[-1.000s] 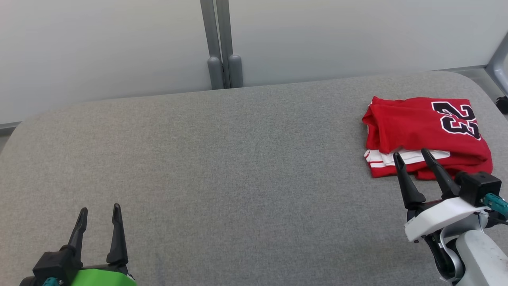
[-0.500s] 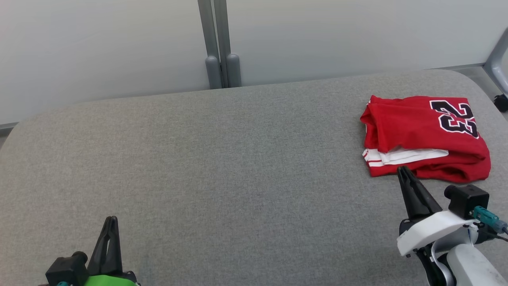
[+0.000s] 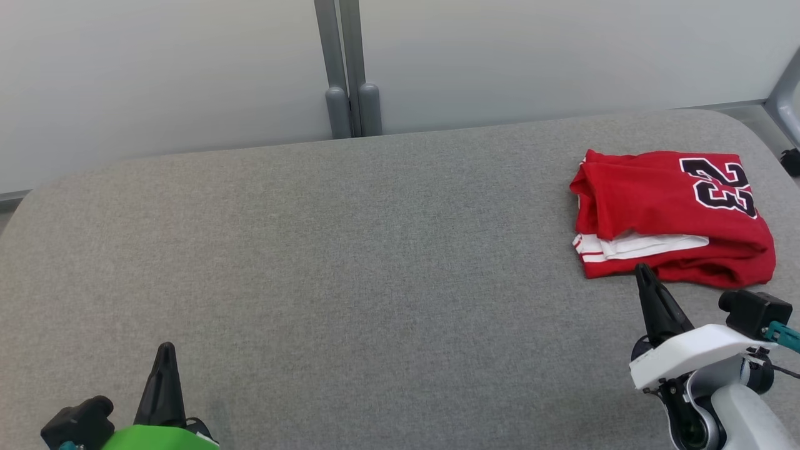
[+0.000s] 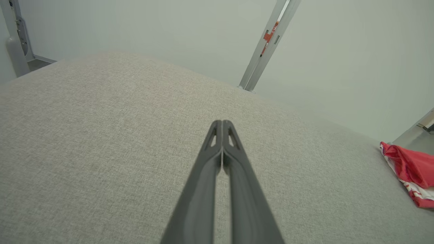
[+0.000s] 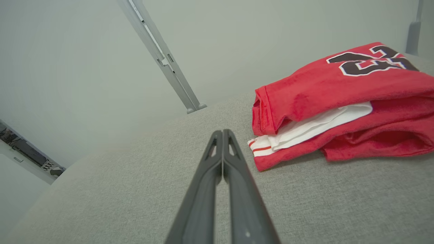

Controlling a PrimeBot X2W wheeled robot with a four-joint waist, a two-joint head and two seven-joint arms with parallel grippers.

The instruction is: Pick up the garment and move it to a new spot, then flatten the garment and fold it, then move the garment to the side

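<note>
One folded red garment [image 3: 672,212] is lying just past the right gripper [image 3: 642,271], with nothing blocking between. It and the left gripper [image 3: 165,347] are pointing across one grey pad [image 3: 375,250], jaws pressed together, empty.

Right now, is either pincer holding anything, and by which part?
Nothing is held. The left pincer and right pincer are both shut on air; the folded red jersey lies free on the grey surface.

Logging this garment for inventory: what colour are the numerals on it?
Black with a white outline, on the red jersey; the head view shows the numerals best.
</note>
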